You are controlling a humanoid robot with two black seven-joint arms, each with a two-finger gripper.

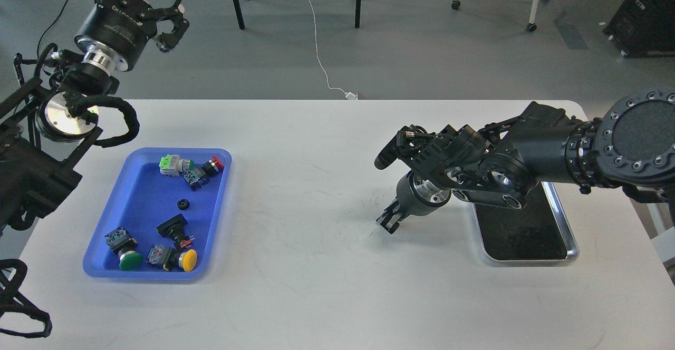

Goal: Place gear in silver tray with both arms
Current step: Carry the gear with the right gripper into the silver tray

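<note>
Reaching in from the right, my right arm [548, 144] extends low over the white surface [316, 287], its gripper [389, 221] pointing down at bare tabletop just left of the silver tray [572, 252]. That gripper is seen small and dark, its fingers nearly closed; nothing shows between them. The silver tray lies at the right side of the surface, its near rim and dark reflective floor visible, its far part hidden behind my forearm.

My left arm [68, 118] rises at the upper left, clear of the surface, with its gripper [171, 20] held high over the floor beyond the table edge, fingers spread apart and holding nothing.

A blue tray [105, 271] sits at the left of the surface, well apart from the silver tray. It holds several push-button switches with green, yellow and red caps, and a small black gear [183, 204] lying alone near its middle.
</note>
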